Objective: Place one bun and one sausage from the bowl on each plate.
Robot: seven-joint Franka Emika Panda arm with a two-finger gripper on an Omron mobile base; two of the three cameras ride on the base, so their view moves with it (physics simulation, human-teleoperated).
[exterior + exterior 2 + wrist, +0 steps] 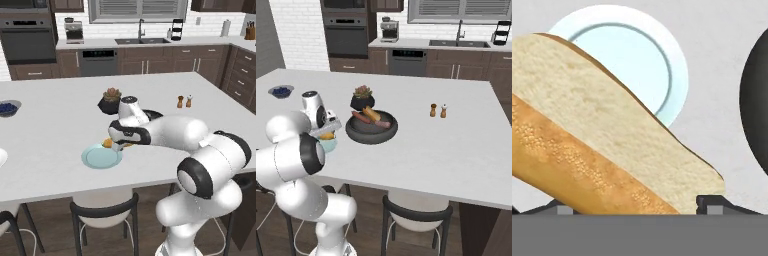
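The gripper [118, 145] grips 1 bun [602, 145] just above the near edge of the blue-green plate [101, 156], beside the dark bowl [371, 128]. In that bowl lie 1 more bun [371, 114] and 2 sausages [361, 118]. The plant pot [362, 99] stands just behind the bowl.

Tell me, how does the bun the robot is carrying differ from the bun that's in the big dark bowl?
The carried bun is clamped in the gripper above the pale blue-green plate, while the other bun lies in the bowl. The carried one hangs alone, clear of other food; the bowl's bun lies beside two sausages. The carried one shows its pale cut face; the other looks plain golden. Both are long hot-dog buns.
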